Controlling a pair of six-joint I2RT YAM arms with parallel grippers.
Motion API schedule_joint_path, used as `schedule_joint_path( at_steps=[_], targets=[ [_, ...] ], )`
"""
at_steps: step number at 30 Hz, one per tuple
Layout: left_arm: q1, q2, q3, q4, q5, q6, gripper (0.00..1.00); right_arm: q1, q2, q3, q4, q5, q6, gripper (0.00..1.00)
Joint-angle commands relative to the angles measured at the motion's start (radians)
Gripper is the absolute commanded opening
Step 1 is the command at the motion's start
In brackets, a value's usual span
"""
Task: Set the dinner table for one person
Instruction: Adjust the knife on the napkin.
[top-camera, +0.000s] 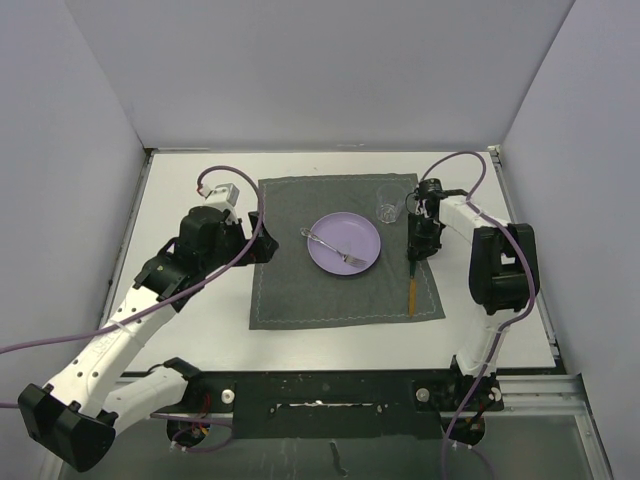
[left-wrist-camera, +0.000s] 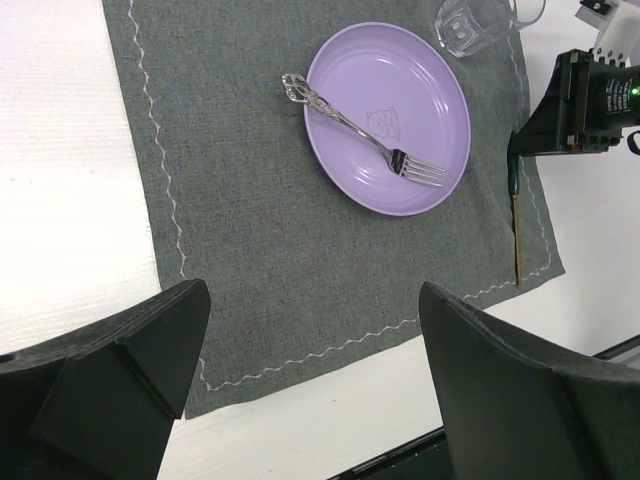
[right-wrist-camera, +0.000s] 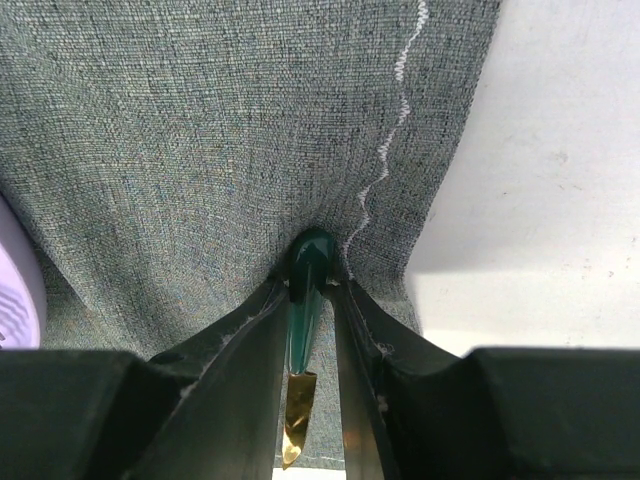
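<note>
Worktop (top-camera: 215, 335): white, carries a grey placemat (top-camera: 300, 290) at its centre.

Left claw (left-wrist-camera: 310, 310): released, jaws wide, hovering over the placemat's left edge and holding nothing.

Purple plate (top-camera: 362, 230): mid-placemat, with the fork (top-camera: 331, 247) lying diagonally across it. Glass (top-camera: 387, 211): near the placemat's far right corner.

Right claw (right-wrist-camera: 310, 290): clenched on the green handle of the knife (top-camera: 411, 293). The knife lies along the placemat's right edge, gold blade toward the near edge of the worktop.

Judged step: setting the knife down to the right of the plate.

To do it well:
- Keep the knife parallel to the stitched border and fully on the cloth.
- Part the jaws evenly.
- Lift straight up so that the handle isn't dragged.

The fork probably moves next, to the left of the plate.
</note>
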Motion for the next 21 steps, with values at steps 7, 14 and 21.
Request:
schedule_joint_path(
  at_steps=[7,14,21],
  targets=[
    [0.021,-0.035,-0.008,0.044,0.02,0.011,0.86,-0.009,0.052,0.058,0.03,0.001,-0.006,0.24],
    [0.032,-0.042,-0.007,0.034,0.026,0.015,0.86,-0.008,0.071,0.083,0.01,0.001,-0.006,0.15],
    [0.033,-0.045,-0.003,0.032,0.043,0.007,0.86,0.007,-0.009,0.124,-0.061,0.045,-0.005,0.09]
  ],
)
